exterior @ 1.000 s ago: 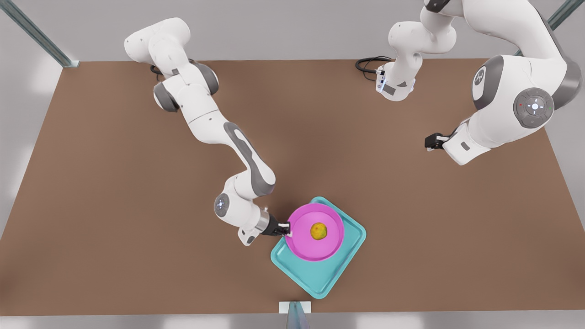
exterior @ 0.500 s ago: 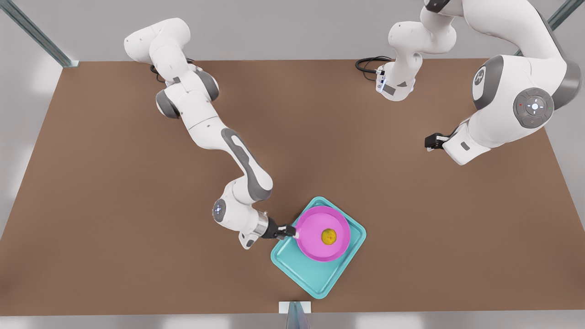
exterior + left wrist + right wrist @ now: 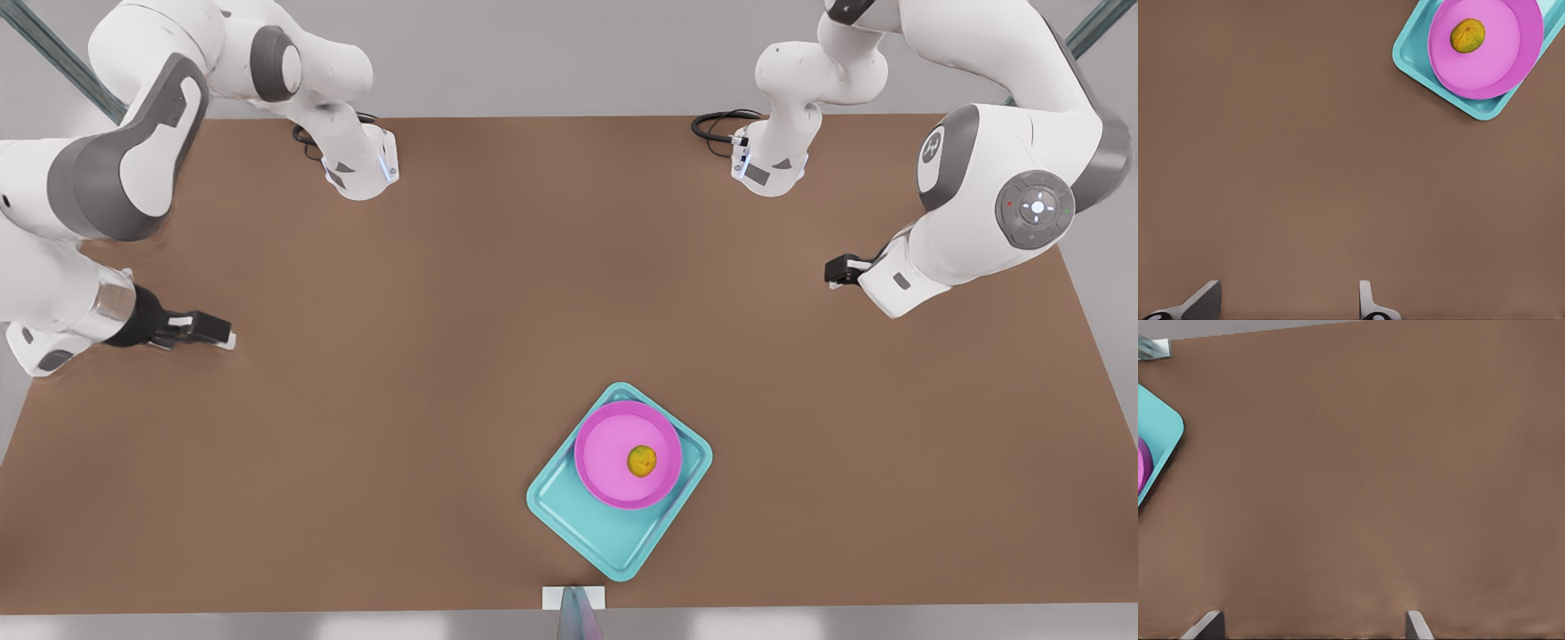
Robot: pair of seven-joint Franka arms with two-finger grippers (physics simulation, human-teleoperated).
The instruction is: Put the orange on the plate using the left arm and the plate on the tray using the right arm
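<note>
**Mia:** Where is the small bumpy yellow-orange fruit?

**Ben:** The orange [image 3: 642, 460] sits on the round bright pink plate [image 3: 609, 449], a bit off from the middle. The plate lies inside the big teal tray with rounded corners [image 3: 605, 533], up near one corner of it. The tray is on the brown table [image 3: 444, 311], near the front edge.

**Mia:** And the robot's hands?

**Ben:** The right gripper [image 3: 227, 336] hangs over the table at the front view's left, well apart from the tray. Its jaws are apart and hold nothing. The left gripper [image 3: 831, 271] hangs at the front view's right, also well apart. In the left wrist view its two fingers are spread wide with nothing between them.

**Mia:** So is the job done?

**Ben:** I think so. Orange on plate, plate on tray.

**Mia:** What could go wrong now?

**Ben:** The orange is round and the plate's rim is low. If an arm swings low and bumps the tray, the orange could roll off. A bump could also push the plate up onto the tray's lip, since it sits close to that corner. The arms should keep away.
</note>
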